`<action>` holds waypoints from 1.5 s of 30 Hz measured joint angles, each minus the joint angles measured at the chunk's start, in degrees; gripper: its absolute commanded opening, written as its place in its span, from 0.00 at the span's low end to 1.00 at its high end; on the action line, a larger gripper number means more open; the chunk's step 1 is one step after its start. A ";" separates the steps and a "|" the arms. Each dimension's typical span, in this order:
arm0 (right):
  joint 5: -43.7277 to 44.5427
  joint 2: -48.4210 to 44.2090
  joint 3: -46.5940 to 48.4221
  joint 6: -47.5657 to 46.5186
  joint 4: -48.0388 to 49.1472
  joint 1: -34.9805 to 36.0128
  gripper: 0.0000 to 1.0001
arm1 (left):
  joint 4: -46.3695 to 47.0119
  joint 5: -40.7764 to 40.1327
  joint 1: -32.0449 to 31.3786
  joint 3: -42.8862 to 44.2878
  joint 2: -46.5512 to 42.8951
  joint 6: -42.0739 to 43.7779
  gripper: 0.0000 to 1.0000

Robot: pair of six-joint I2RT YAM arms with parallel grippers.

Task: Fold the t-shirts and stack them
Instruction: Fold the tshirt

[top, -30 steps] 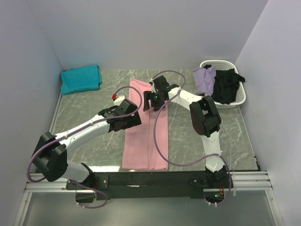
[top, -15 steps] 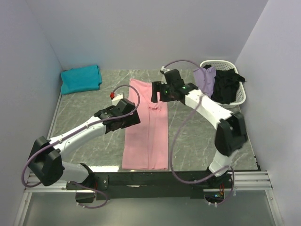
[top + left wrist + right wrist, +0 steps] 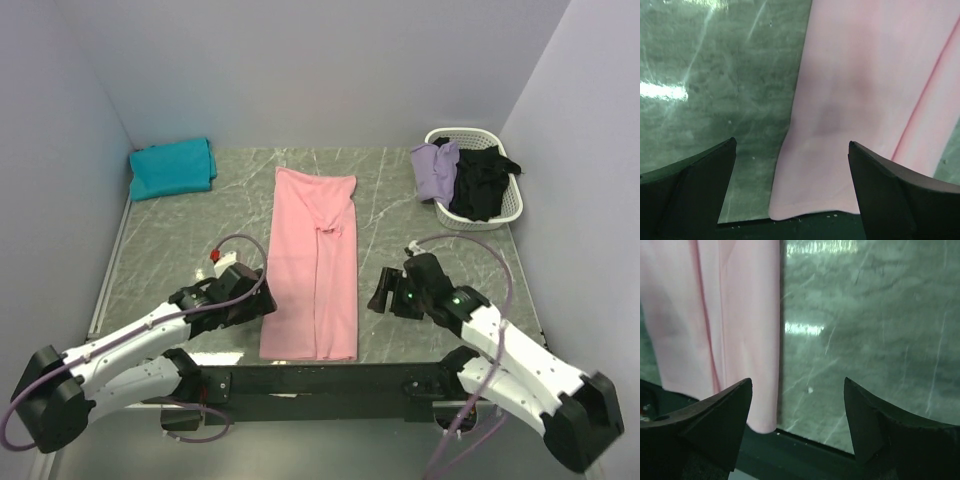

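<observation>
A light pink t-shirt [image 3: 315,262] lies folded into a long strip down the middle of the table, its near hem at the front edge. It shows in the left wrist view [image 3: 865,90] and the right wrist view [image 3: 725,315]. My left gripper [image 3: 262,303] is open and empty just left of the strip's near end [image 3: 792,145]. My right gripper [image 3: 380,295] is open and empty a little right of the strip's near end [image 3: 797,382]. A folded teal t-shirt [image 3: 172,167] lies at the back left. Lavender [image 3: 436,168] and black [image 3: 480,182] shirts sit in a basket.
A white basket [image 3: 500,215] stands at the back right by the right wall. Purple-grey walls enclose the table on three sides. The black front rail [image 3: 320,380] runs along the near edge, just beyond the pink strip's hem.
Both arms have pulled back from the upper half of the pink shirt to its near end. The shirt's collar end now lies flat and uncovered.
</observation>
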 measured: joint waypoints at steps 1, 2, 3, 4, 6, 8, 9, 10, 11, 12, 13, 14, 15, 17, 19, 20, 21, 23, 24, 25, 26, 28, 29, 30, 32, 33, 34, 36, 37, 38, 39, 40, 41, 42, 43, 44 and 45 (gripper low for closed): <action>-0.37 -3.21 -1.40 1.44 -0.55 0.46 0.80 | -0.20 0.20 -0.31 -0.57 -1.49 -0.63 0.99; -0.68 -5.90 -2.29 2.67 -0.90 0.87 0.79 | -0.17 0.52 -0.68 -1.11 -2.99 -1.09 0.99; -0.85 -8.02 -2.86 3.41 -1.05 1.18 0.77 | -0.20 0.66 -0.96 -1.51 -4.24 -1.49 1.00; -1.07 -10.23 -3.34 4.35 -1.29 1.44 0.73 | -0.28 0.74 -1.25 -1.79 -5.35 -1.99 1.00; -1.66 -13.75 -3.91 5.97 -1.90 1.81 0.74 | -0.79 0.76 -1.90 -2.03 -7.19 -2.69 0.99; -2.25 -16.11 -4.66 7.56 -2.38 1.99 0.77 | -1.18 1.01 -2.38 -2.21 -8.41 -3.30 1.00; -2.62 -16.65 -5.09 8.15 -2.47 2.10 0.76 | -1.38 1.18 -2.78 -2.43 -8.81 -3.85 0.99; -3.19 -17.11 -5.73 8.72 -2.73 2.25 0.77 | -1.55 1.42 -3.30 -2.69 -8.90 -4.46 1.00; -3.58 -17.42 -6.62 9.22 -2.89 2.56 0.77 | -1.64 1.66 -3.91 -3.02 -8.87 -5.27 0.99; -3.98 -17.70 -7.56 9.94 -3.02 2.86 0.76 | -1.68 1.84 -4.92 -3.63 -8.70 -6.12 0.99; -4.42 -17.86 -8.57 10.47 -3.28 3.28 0.76 | -1.97 1.99 -6.14 -4.24 -8.37 -7.13 0.99; -4.74 -17.88 -9.38 10.95 -3.43 3.72 0.76 | -2.16 2.03 -7.45 -4.72 -7.98 -8.22 0.99; -5.14 -17.97 -10.38 11.61 -3.54 4.28 0.77 | -2.62 2.03 -9.22 -5.25 -7.32 -9.27 0.99; -5.66 -18.18 -12.15 12.85 -3.65 5.77 0.77 | -3.85 1.81 -12.48 -5.90 -6.05 -11.76 0.99; -6.16 -18.25 -13.29 13.90 -3.58 7.04 0.77 | -4.81 1.55 -15.04 -6.34 -5.46 -14.27 0.99; -6.49 -18.25 -13.77 14.64 -3.30 7.74 0.77 | -4.94 1.53 -15.98 -6.64 -5.49 -15.30 0.99; -6.71 -18.23 -14.21 15.19 -2.93 8.50 0.77 | -4.94 1.42 -16.79 -6.86 -5.64 -16.26 0.99; -7.08 -17.97 -15.02 16.37 -1.84 9.90 0.77 | -4.22 1.33 -17.99 -7.32 -6.16 -18.05 0.99; -7.13 -17.57 -15.58 17.07 -0.81 10.82 0.77 | -3.82 1.29 -18.49 -7.56 -6.43 -18.84 0.99; -7.26 -17.22 -16.00 17.81 0.02 11.76 0.77 | -3.32 1.31 -18.82 -7.74 -6.51 -19.47 0.99; -7.41 -16.68 -16.39 18.40 1.01 12.61 0.77 | -2.91 1.31 -19.06 -7.87 -6.49 -19.98 0.99; -7.65 -14.91 -16.87 19.63 2.97 14.36 0.77 | -2.01 1.29 -19.80 -7.91 -6.27 -20.76 0.99; -7.69 -13.51 -17.07 20.50 4.37 15.47 0.77 | -1.60 1.29 -20.31 -7.91 -5.95 -21.18 0.99; -7.74 -12.22 -17.07 20.98 6.01 16.52 0.77 | -1.27 1.20 -20.83 -7.91 -5.70 -21.59 0.99; -7.76 -9.35 -17.05 22.36 9.51 18.86 0.77 | -0.31 1.11 -21.88 -7.91 -4.94 -22.25 1.00; -7.82 -7.91 -17.00 22.97 11.30 19.74 0.76 | 0.13 1.09 -22.34 -7.91 -4.66 -22.58 0.99; -7.82 -6.47 -16.96 23.63 13.05 20.57 0.76 | 0.50 1.09 -22.62 -7.91 -4.39 -22.84 0.99; -7.30 -3.96 -16.55 24.72 15.58 22.05 0.74 | 1.64 1.11 -23.30 -7.91 -3.85 -23.43 0.98; -6.71 -2.73 -16.17 25.31 16.65 22.93 0.69 | 2.05 1.09 -23.52 -7.91 -3.61 -23.63 0.96; -6.45 -1.77 -15.96 25.88 17.79 23.61 0.66 | 2.34 1.07 -23.76 -7.91 -3.43 -23.76 0.95; -6.01 -0.96 -15.80 26.34 18.84 24.04 0.64 | 2.45 0.96 -23.89 -7.91 -3.37 -23.89 0.94; -5.62 -0.28 -15.80 26.99 19.50 24.35 0.63 | 2.43 0.79 -24.04 -7.91 -3.39 -24.09 0.94; -5.18 -0.04 -15.89 27.61 19.89 24.55 0.61 | 2.34 0.61 -24.13 -7.91 -3.39 -24.22 0.93; -4.79 -0.02 -16.13 28.17 20.26 24.61 0.58 | 2.29 0.50 -24.20 -7.91 -3.50 -24.46 0.93; -4.61 -0.09 -16.31 28.50 20.52 24.65 0.56 | 2.16 0.39 -24.22 -7.91 -3.63 -24.74 0.93; -4.26 -0.11 -16.48 28.87 20.63 24.65 0.56 | 2.10 0.33 -24.24 -7.91 -3.80 -24.94 0.92; -4.15 -0.07 -16.61 29.20 20.74 24.65 0.55 | 2.12 0.26 -24.26 -8.00 -3.96 -25.07 0.92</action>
